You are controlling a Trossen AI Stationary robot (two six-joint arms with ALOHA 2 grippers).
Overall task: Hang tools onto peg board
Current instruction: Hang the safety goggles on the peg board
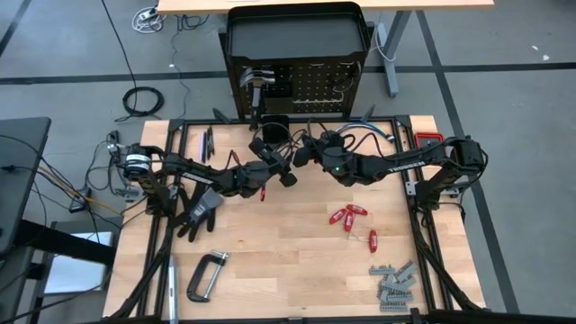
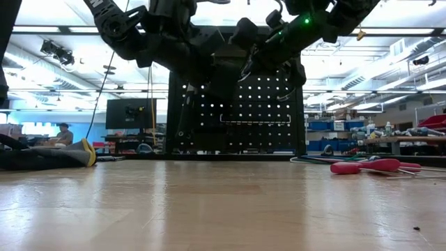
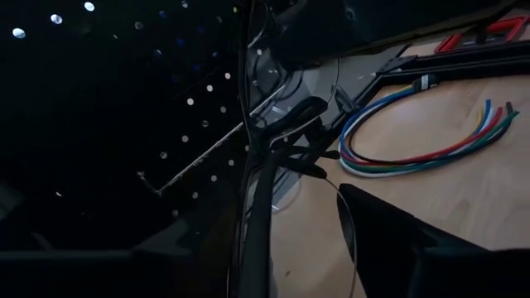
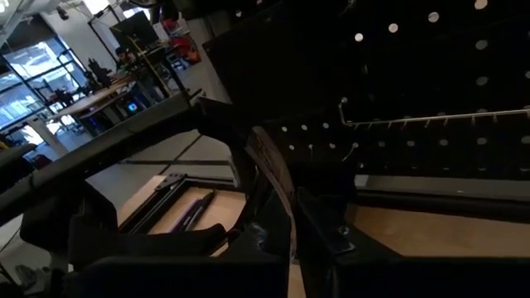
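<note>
Both grippers meet above the table's far middle, just in front of the peg board [image 1: 315, 88], where a hammer [image 1: 259, 81] hangs. The thin black-framed glasses [image 3: 290, 124] hang between the two grippers, clear of the table. My right gripper [image 1: 304, 149] is shut on them from the side. My left gripper [image 1: 277, 160] is open; its fingers stand on either side of the glasses' lower part, and I cannot tell whether they touch. Red-handled drivers [image 1: 347, 216], a grey C-clamp [image 1: 205, 274] and grey metal pieces [image 1: 393, 283] lie on the table. My right gripper is shut on the glasses near their upper part [image 3: 291, 79], coming from the table's right side. Its own dark body hides the place of contact. The glasses hang below it, clear of the table, a thin temple wire [image 3: 348, 219] trailing down.
A black work glove [image 1: 200, 209] lies at the left. Coloured cables [image 3: 431, 141] lie at the far right beside a red frame [image 1: 430, 137]. Pens [image 1: 208, 142] lie at the far left. The peg board's stand carries a black tray [image 1: 297, 31]. Bare wood lies in the near middle [image 1: 288, 261].
</note>
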